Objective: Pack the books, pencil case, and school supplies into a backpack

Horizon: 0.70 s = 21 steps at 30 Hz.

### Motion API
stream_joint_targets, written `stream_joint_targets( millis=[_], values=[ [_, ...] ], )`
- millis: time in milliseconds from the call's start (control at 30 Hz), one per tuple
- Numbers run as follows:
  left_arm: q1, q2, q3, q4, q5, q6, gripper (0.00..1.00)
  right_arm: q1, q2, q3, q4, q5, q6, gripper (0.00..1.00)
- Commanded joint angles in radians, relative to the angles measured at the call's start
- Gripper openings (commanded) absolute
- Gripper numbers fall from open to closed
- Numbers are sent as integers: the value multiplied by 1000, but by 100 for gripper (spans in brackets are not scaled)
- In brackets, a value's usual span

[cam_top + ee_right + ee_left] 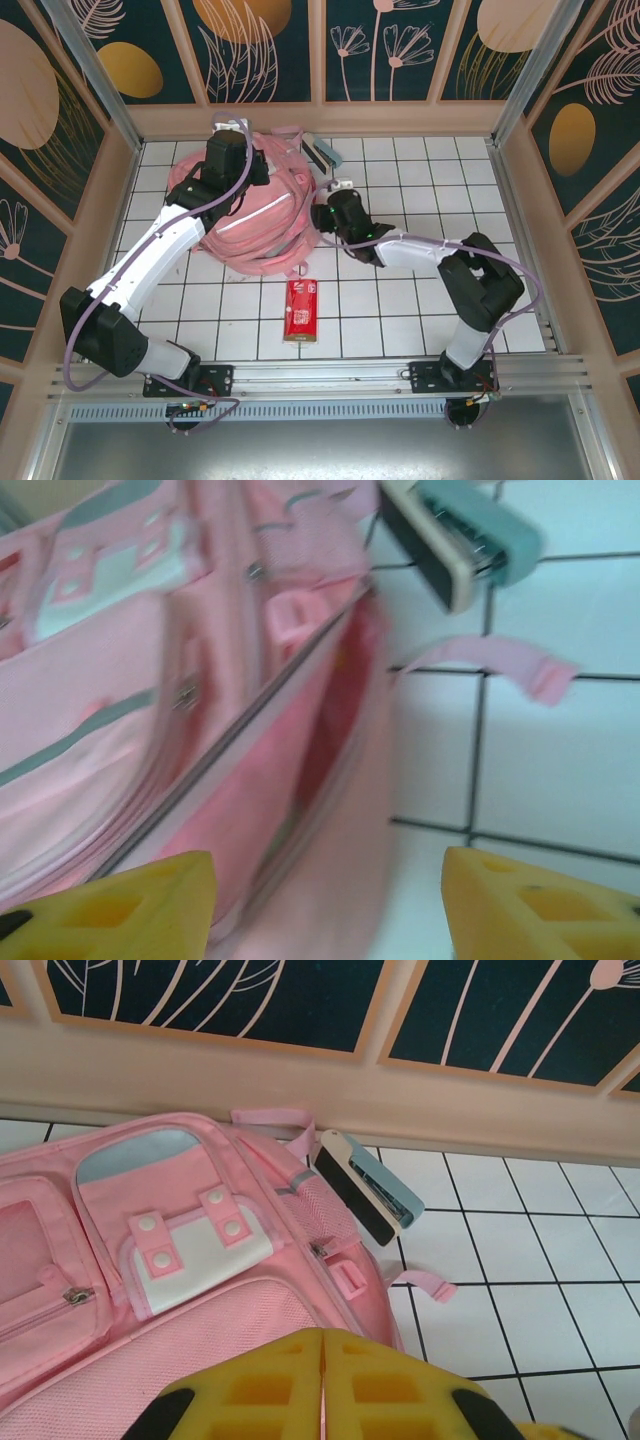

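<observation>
The pink backpack (255, 215) lies flat at the back left of the table. My left gripper (240, 160) hangs over its far end, fingers (260, 1390) shut together above the mesh front (150, 1290); whether any fabric is pinched I cannot tell. My right gripper (325, 215) is open at the bag's right edge, and its fingers (110, 910) straddle the gaping zip opening (330, 710). The grey-teal stapler (322, 152) (365, 1190) (460, 540) lies just beyond the bag. A red packet (300, 310) rests on the tiles in front. The books and the pencil case are hidden or out of view.
A loose pink strap end (500, 665) (425, 1285) trails onto the white tiles right of the bag. The patterned back wall (300, 1020) stands close behind the stapler. Open tiles (430, 290) stretch to the right of the packet.
</observation>
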Motion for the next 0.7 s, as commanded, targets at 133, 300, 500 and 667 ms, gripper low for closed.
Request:
stream_joint_targets(
  millis=[133, 300, 500, 667],
  values=[
    [0, 19, 7, 19, 41, 31, 16, -91, 70, 77, 60, -66, -28, 59],
    [0, 65, 10, -15, 91, 52, 25, -148, 150, 177, 24, -128, -47, 54],
    [0, 71, -34, -73, 198, 65, 38, -217, 269, 294, 14, -209, -79, 35],
    [-1, 21, -139, -72, 260, 63, 46, -270, 396, 431, -28, -266, -95, 32]
  ],
)
